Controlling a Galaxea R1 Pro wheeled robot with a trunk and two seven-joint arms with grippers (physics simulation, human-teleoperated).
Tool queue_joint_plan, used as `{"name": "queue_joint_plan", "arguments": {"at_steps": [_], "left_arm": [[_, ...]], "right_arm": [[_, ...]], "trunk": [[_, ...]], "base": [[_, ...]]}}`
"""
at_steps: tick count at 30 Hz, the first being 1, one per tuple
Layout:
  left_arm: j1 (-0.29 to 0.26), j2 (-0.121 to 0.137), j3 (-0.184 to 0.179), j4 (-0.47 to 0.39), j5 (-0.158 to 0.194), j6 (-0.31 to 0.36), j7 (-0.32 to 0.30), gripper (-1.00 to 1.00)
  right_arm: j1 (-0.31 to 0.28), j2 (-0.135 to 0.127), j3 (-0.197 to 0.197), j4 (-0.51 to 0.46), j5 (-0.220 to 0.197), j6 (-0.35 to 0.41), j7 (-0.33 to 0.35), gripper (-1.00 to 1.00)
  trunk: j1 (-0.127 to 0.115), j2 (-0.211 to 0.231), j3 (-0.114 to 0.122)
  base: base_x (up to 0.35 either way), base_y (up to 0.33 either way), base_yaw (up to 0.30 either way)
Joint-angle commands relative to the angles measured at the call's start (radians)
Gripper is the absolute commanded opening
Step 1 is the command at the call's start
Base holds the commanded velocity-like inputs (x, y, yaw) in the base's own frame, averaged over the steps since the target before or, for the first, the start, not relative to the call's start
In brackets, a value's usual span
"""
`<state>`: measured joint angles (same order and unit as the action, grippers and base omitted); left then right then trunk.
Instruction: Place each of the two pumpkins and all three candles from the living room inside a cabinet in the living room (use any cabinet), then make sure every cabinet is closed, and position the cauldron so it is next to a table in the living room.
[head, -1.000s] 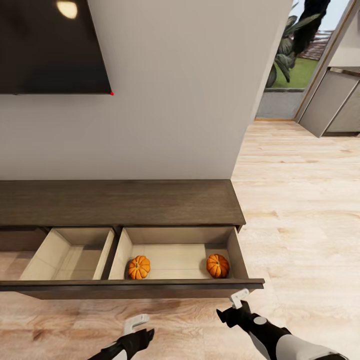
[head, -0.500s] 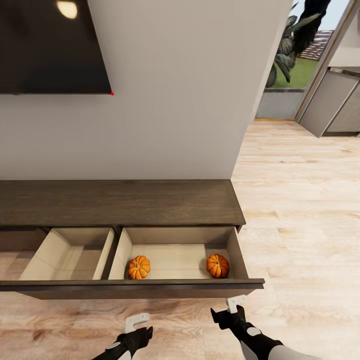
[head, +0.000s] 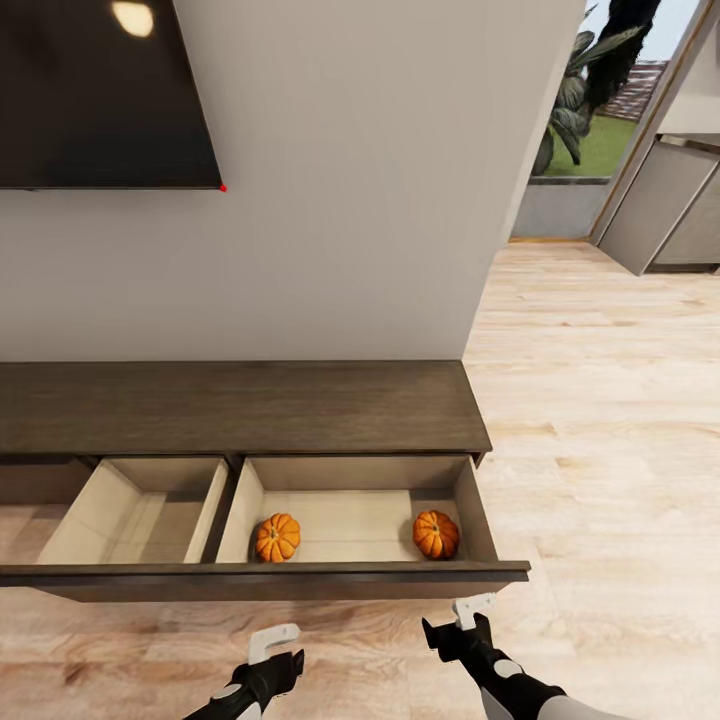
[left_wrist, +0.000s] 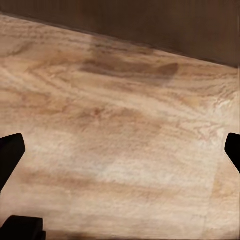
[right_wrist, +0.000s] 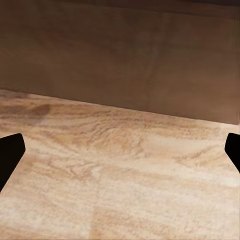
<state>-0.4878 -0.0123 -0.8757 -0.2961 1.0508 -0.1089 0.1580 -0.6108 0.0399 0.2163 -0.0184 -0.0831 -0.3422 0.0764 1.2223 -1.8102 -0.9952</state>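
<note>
The long dark-brown cabinet (head: 240, 405) stands against the wall with its two right-hand drawers pulled out. The right drawer (head: 350, 520) holds both orange pumpkins, one at its left front (head: 277, 537) and one at its right front (head: 436, 534). The left drawer (head: 140, 510) looks bare inside. My left gripper (head: 275, 655) hangs open over the floor just in front of the drawer front (left_wrist: 150, 25). My right gripper (head: 458, 622) is open too, low before the same front (right_wrist: 120, 60). Nothing sits between either pair of fingers. The candles, cauldron and table are out of view.
A dark TV screen (head: 100, 90) hangs on the wall above the cabinet. Light wood floor (head: 600, 420) runs to the right toward grey kitchen cupboards (head: 665, 205) and a window with plants (head: 585, 110). The pulled-out drawer front (head: 260, 578) juts toward me.
My right gripper has pulled back from the drawer front, toward me and slightly left. The left gripper has stayed about where it was. The pumpkins have not moved.
</note>
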Motion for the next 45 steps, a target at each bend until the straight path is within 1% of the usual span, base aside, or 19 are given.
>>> {"name": "queue_joint_plan", "arguments": {"at_steps": [1,7,9,10,11,12,14,17,45], "left_arm": [[0.000,0.000,0.000,0.000,0.000,-0.001,0.000,1.00],[0.000,0.000,0.000,0.000,0.000,-0.004,0.000,1.00],[0.000,-0.002,0.000,0.000,-0.001,-0.003,0.000,1.00],[0.000,-0.002,0.000,0.000,-0.001,-0.003,0.000,1.00],[0.000,-0.001,0.000,0.001,-0.001,-0.003,0.000,1.00],[0.000,-0.001,0.000,0.001,-0.002,-0.004,0.001,1.00],[0.000,0.000,0.000,0.001,-0.002,-0.004,0.000,1.00],[0.000,0.000,0.000,0.001,-0.002,-0.004,0.001,1.00],[0.000,0.002,0.000,0.000,-0.002,-0.004,0.001,1.00]], "right_arm": [[0.000,0.000,0.000,0.000,0.000,0.000,0.000,1.00],[0.008,0.000,0.000,-0.001,-0.001,-0.003,-0.005,1.00],[0.010,0.000,-0.001,0.000,-0.003,-0.003,-0.036,1.00],[0.018,0.000,-0.002,0.004,-0.003,-0.003,-0.075,1.00],[0.021,0.000,-0.009,0.006,-0.007,-0.003,-0.089,1.00],[0.022,0.000,-0.017,0.008,-0.022,-0.003,-0.097,1.00],[0.024,0.000,-0.024,0.009,-0.073,-0.003,-0.104,1.00],[0.025,0.000,-0.026,0.009,-0.091,-0.004,-0.105,1.00],[0.031,0.003,-0.026,0.009,-0.093,-0.005,-0.106,1.00]], "trunk": [[0.000,0.000,0.000],[0.000,0.000,0.000],[0.000,0.000,0.000],[0.000,0.000,0.000],[0.000,0.000,0.000],[0.000,0.000,0.000],[0.000,0.000,0.000],[0.000,0.000,0.000],[0.000,0.000,0.000]], "base": [[0.204,0.000,0.000],[0.309,0.000,0.000],[0.331,0.000,0.000],[0.321,0.000,0.000],[0.324,0.000,0.000],[0.326,0.000,0.000],[0.328,0.000,0.000],[0.329,0.000,0.000],[0.329,0.000,0.000]]}}
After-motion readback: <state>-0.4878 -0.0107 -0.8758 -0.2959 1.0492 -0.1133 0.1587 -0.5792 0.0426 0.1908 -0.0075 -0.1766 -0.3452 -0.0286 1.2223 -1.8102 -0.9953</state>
